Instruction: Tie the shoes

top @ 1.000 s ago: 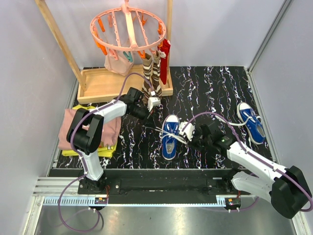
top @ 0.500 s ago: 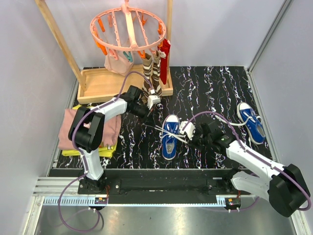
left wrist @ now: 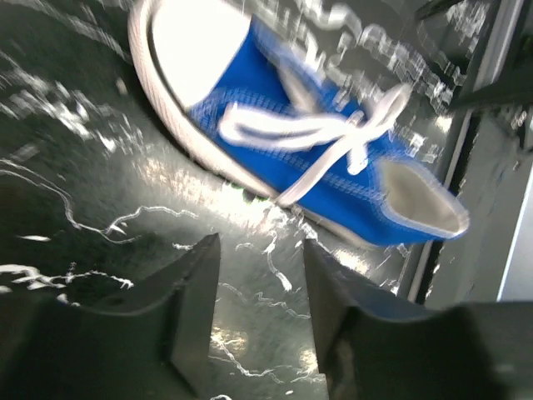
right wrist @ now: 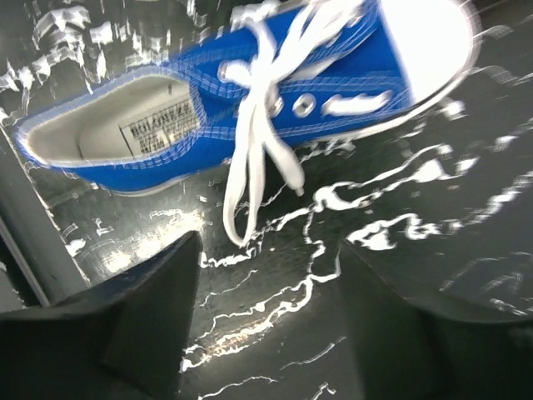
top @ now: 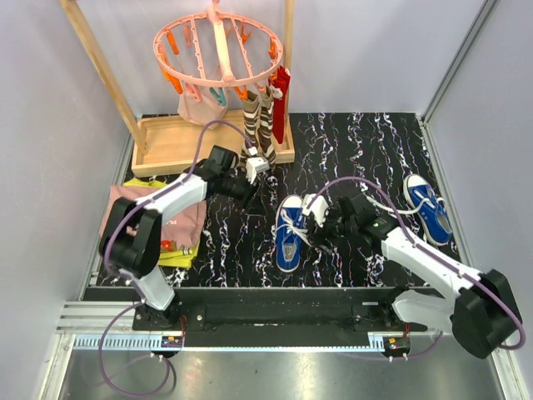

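Release of laces: left fingers [left wrist: 193, 292] and right fingers [right wrist: 154, 308], clamped a moment ago, now gape empty.
Small blue canvas sneaker [top: 289, 233] lies mid-frame on the black marbled desk [top: 366, 142], its white laces [right wrist: 250, 167] slack, so this pull seems finished. A second blue sneaker [top: 427, 207] waits at right. Striped brown socks [top: 254, 125] hang close behind the left fingers.

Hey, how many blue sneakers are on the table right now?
2. One sneaker lies in the middle of the table; the other sneaker lies near its right edge. None seems to be hidden.
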Available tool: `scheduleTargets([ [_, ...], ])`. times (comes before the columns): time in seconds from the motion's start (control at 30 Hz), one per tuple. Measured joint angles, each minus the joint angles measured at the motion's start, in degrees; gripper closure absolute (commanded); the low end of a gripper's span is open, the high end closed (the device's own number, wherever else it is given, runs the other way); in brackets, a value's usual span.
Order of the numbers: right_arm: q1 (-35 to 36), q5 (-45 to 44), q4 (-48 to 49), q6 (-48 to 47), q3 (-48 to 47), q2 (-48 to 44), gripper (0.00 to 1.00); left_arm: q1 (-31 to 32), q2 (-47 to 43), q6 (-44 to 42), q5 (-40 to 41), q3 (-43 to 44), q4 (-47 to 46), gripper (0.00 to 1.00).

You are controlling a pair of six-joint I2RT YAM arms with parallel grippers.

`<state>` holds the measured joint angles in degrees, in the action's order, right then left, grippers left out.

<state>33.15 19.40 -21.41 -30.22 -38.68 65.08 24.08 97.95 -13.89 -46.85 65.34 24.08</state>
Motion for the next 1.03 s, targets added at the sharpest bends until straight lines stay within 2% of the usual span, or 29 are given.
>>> scheduleTargets([
  [0.03,0.0,-0.07,-0.31,0.46,-0.57,-0.87,0.13,0.07,-1.55,0.85,0.37,-0.13,-0.74,0.43],
  [0.17,-0.55,-0.76,-1.95,2.4,-4.35,-6.56,0.03,0.15,-9.9,3.78,2.27,-0.11,-2.01,0.07],
  [0.2,-0.9,-0.92,-2.4,3.06,-5.62,-8.04,0.0,-0.02,-12.09,4.59,2.6,-0.04,-1.73,0.01],
  [0.4,-4.83,-3.96,-8.04,8.59,-15.45,-11.74,0.0,-3.58,-23.87,8.02,5.88,3.87,3.61,0.01],
  [0.53,-9.42,-6.4,-12.98,12.57,-19.3,-11.8,0.01,-10.19,-31.06,7.93,8.5,4.96,9.94,0.01],
  [0.67,-16.55,-6.64,-17.64,16.65,-19.34,-12.94,0.0,-13.03,-33.35,7.96,17.03,6.32,18.21,0.01],
  [0.83,-25.7,-4.87,-20.87,21.81,-16.63,-14.71,0.0,-14.1,-35.69,8.63,25.9,-0.48,23.41,0.01],
  [1.03,-30.47,-2.25,-21.99,25.53,-15.93,-14.95,0.0,-14.95,-37.66,10.95,30.05,-6.64,25.88,0.01],
])
